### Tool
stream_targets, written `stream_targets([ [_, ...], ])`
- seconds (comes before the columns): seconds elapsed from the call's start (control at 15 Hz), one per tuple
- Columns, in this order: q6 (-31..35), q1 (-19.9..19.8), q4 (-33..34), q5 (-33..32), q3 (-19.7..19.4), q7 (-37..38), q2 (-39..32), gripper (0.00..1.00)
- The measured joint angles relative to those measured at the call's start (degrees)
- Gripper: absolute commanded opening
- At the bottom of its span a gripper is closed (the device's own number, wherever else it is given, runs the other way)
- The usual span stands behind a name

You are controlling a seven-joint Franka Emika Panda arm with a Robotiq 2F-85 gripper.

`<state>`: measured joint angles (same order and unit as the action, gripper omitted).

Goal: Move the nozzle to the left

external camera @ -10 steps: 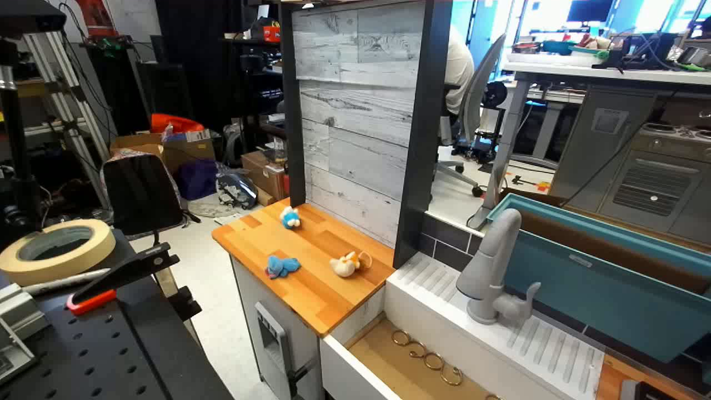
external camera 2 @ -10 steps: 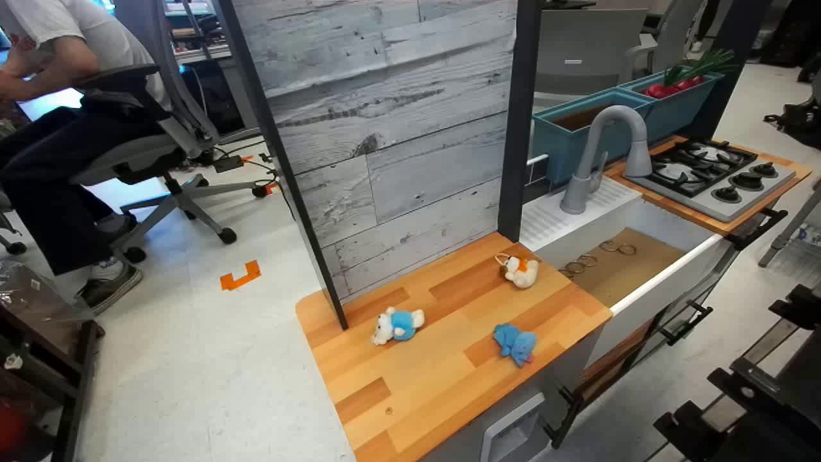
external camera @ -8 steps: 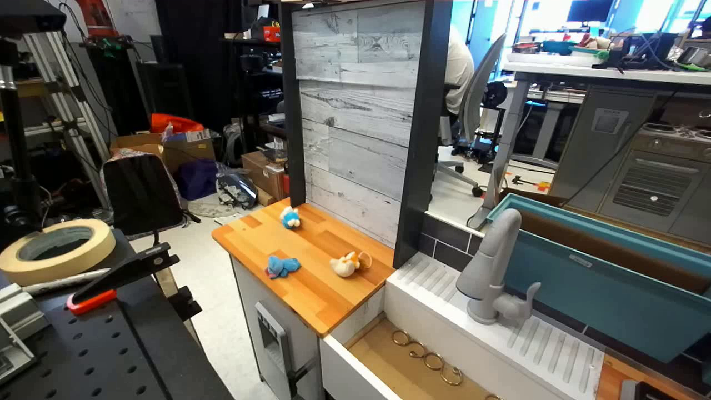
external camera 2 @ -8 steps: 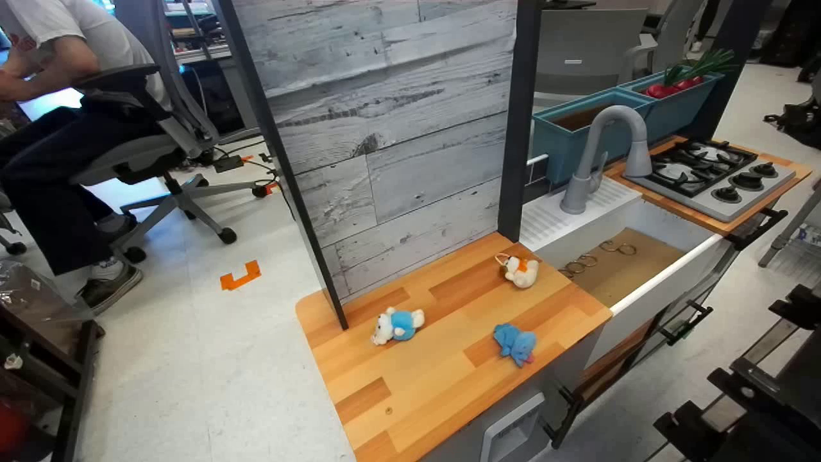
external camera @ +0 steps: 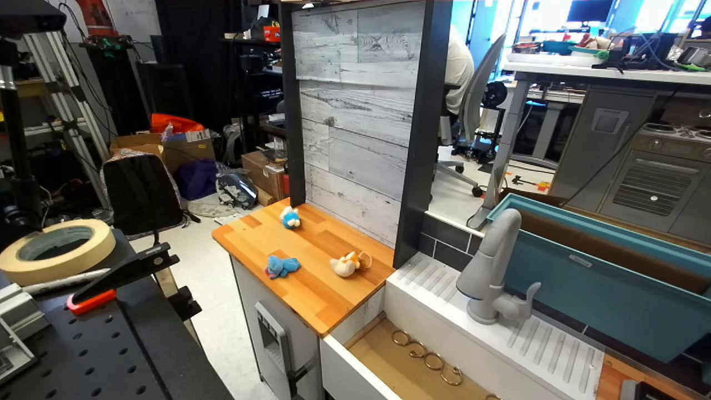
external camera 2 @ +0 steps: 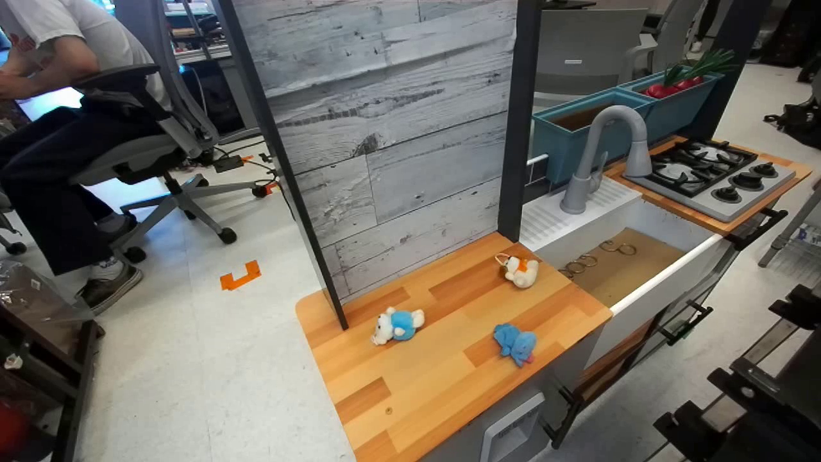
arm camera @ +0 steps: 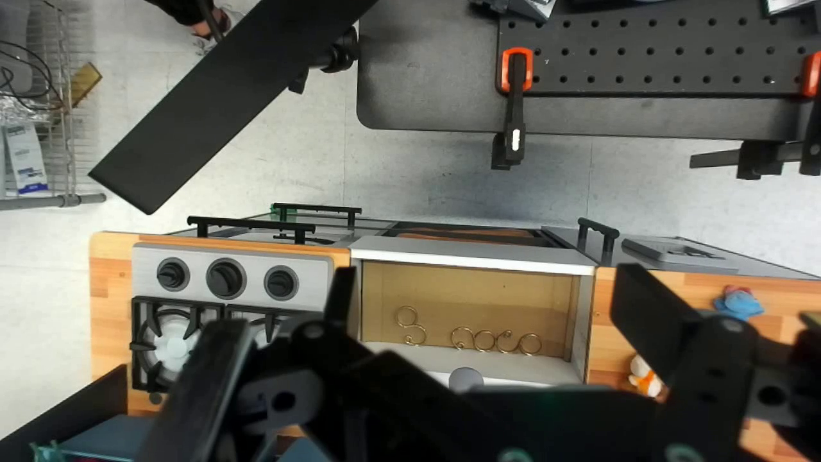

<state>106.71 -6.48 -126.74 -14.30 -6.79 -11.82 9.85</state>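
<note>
Wrist view: nozzle (arm camera: 466, 378) at open sink edge (arm camera: 545, 369)

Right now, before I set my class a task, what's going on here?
A robot's tool, seen in the wrist view, is open and holds nothing. Its job is to move the nozzle left. That stands upright on the ledge behind the sink, ungripped. Three toys lie on the counter. A person sits in the background, not handling any of this.
</note>
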Motion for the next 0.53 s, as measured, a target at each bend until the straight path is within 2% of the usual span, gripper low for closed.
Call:
stream_targets([
  [0.53, 0.84, 0.18, 1.63, 0.0, 0.28, 0.37, -3.52, 1.0],
])
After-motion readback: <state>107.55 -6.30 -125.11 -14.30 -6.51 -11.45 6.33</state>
